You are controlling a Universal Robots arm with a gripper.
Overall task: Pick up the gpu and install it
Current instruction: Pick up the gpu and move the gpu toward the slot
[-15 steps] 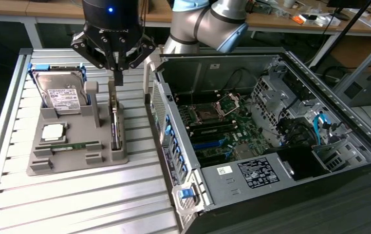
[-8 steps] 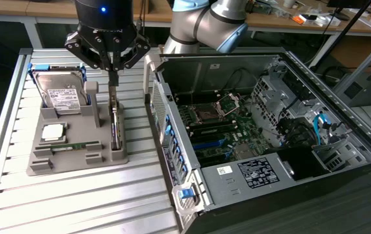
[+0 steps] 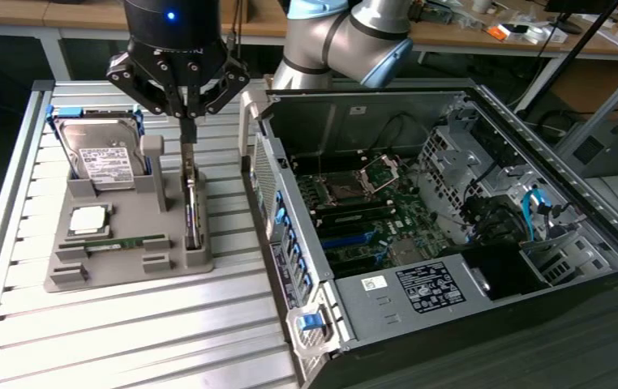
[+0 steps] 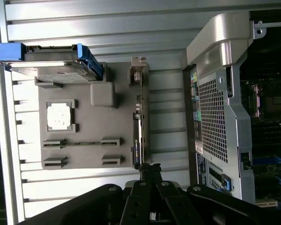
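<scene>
The gpu (image 3: 192, 207) is a thin dark card standing edge-on in the slot of the grey holder tray (image 3: 125, 271) nearest the computer case. In the wrist view the gpu (image 4: 137, 136) runs as a narrow strip with its silvery bracket at the far end. My gripper (image 3: 186, 134) hangs right above the card's near end, fingers shut together and pointing down. Nothing shows between them. My gripper's (image 4: 150, 172) closed tips sit just off the card's near end in the wrist view.
The tray also holds a silver hard drive (image 3: 109, 154) in a blue frame, a square processor chip (image 3: 87, 219) and a slim green memory stick (image 3: 120, 241). An open computer case (image 3: 450, 211) lies at the exterior view's right on the slatted metal table (image 3: 125, 340).
</scene>
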